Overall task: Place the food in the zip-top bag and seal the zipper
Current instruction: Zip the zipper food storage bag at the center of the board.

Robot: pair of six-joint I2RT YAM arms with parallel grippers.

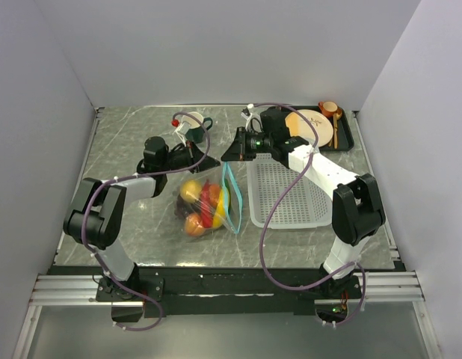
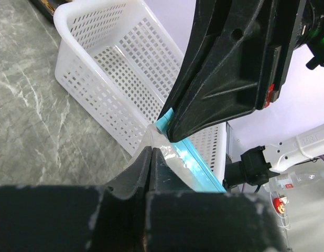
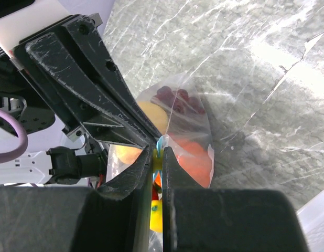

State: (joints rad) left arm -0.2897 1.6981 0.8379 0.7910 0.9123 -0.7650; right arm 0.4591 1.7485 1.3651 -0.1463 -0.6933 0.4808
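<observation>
Left fingers (image 2: 131,176) pinched tight on the clear bag's (image 2: 170,157) mouth, and right fingers (image 3: 131,181) clamped on the teal zipper (image 2: 201,168) just beside them. The bag, fruit (image 1: 193,192) inside, lies mid-surface, beside the white basket (image 1: 291,202).

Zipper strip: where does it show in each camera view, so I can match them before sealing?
Top external: the zipper is the teal line along the zip-top bag's right edge, beside the white basket.
Left wrist: it runs diagonally through the centre, under the right gripper.
Right wrist: only a teal sliver shows between that gripper's fingers.
Shared landmark: the right gripper, meeting the strip in every view.
</observation>
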